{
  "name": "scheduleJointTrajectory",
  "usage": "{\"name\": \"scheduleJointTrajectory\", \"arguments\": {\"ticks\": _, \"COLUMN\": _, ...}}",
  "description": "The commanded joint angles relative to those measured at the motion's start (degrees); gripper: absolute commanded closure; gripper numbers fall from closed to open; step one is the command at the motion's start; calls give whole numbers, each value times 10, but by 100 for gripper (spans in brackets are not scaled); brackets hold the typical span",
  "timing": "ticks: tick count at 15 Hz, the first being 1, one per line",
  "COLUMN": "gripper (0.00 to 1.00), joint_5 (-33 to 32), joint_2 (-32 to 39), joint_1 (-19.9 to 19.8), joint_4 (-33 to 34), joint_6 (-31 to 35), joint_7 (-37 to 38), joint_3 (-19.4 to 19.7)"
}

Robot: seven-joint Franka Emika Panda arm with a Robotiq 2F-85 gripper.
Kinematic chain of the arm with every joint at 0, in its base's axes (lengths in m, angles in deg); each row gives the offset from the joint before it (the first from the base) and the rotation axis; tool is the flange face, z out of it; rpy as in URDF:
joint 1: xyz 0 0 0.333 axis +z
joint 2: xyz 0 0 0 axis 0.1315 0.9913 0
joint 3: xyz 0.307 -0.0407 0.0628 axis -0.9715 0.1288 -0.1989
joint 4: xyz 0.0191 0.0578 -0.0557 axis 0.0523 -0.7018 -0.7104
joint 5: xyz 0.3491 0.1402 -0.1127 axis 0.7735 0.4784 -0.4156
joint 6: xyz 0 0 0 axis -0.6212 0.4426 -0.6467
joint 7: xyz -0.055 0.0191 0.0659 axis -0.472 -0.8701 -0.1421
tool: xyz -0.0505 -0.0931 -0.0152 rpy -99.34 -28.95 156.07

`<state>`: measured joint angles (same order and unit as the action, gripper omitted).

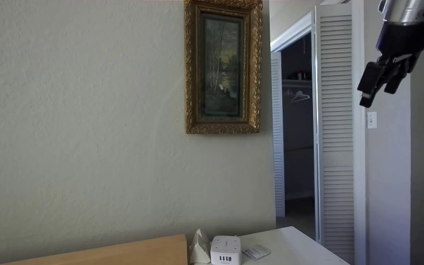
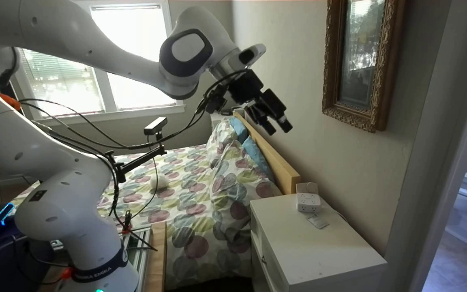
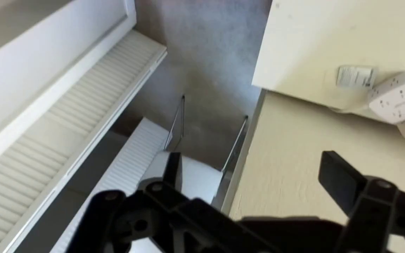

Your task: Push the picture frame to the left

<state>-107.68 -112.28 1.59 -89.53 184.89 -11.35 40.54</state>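
In an exterior view, your pincer (image 1: 378,96) hangs at the upper right, slanting down, its fingers (image 1: 372,79) parted, well apart from the picture frame (image 1: 223,66). The picture frame hangs upright on the wall (image 1: 87,110), high above the wall-side edge of the desk (image 1: 289,244); its carved gold-brown border surrounds a dark, greenish painting (image 1: 217,88) with a small yellow glow.

In an exterior view, you see the arm (image 2: 108,54) rise from the lower left, reach across and bend down at the wrist, the pincer tipped toward the wall. Bright reflections lie across the picture frame's glass (image 2: 361,56).

In the wrist view, the fingers stand wide apart, gripping nothing; past them you look down on the desk's corner and wall-side edge.
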Motion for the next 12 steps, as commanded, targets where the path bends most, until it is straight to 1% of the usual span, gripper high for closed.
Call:
{"name": "scheduleJointTrajectory", "arguments": {"ticks": 1, "gripper": 0, "joint_5": 46, "joint_2": 44, "joint_1": 40, "joint_4": 59, "joint_6": 82, "joint_7": -115, "joint_3": 67}}
{"name": "scheduleJointTrajectory", "arguments": {"ticks": 2, "gripper": 0, "joint_5": 64, "joint_2": 55, "joint_1": 55, "joint_4": 73, "joint_6": 105, "joint_7": -151, "joint_3": 86}}
{"name": "scheduleJointTrajectory", "arguments": {"ticks": 4, "gripper": 0, "joint_5": 122, "joint_2": 84, "joint_1": 101, "joint_4": 98, "joint_6": 142, "joint_7": -230, "joint_3": 129}}
{"name": "scheduleJointTrajectory", "arguments": {"ticks": 6, "gripper": 0, "joint_5": 203, "joint_2": 110, "joint_1": 161, "joint_4": 121, "joint_6": 171, "joint_7": -307, "joint_3": 177}}
{"name": "scheduleJointTrajectory", "arguments": {"ticks": 7, "gripper": 0, "joint_5": 249, "joint_2": 120, "joint_1": 198, "joint_4": 132, "joint_6": 179, "joint_7": -349, "joint_3": 203}}
{"name": "scheduleJointTrajectory", "arguments": {"ticks": 8, "gripper": 0, "joint_5": 298, "joint_2": 128, "joint_1": 235, "joint_4": 145, "joint_6": 179, "joint_7": -391, "joint_3": 228}}
{"name": "scheduleJointTrajectory", "arguments": {"ticks": 9, "gripper": 0, "joint_5": 336, "joint_2": 135, "joint_1": 282, "joint_4": 158, "joint_6": 175, "joint_7": -426, "joint_3": 264}}
{"name": "scheduleJointTrajectory", "arguments": {"ticks": 12, "gripper": 0, "joint_5": 445, "joint_2": 152, "joint_1": 367, "joint_4": 200, "joint_6": 151, "joint_7": -503, "joint_3": 333}}
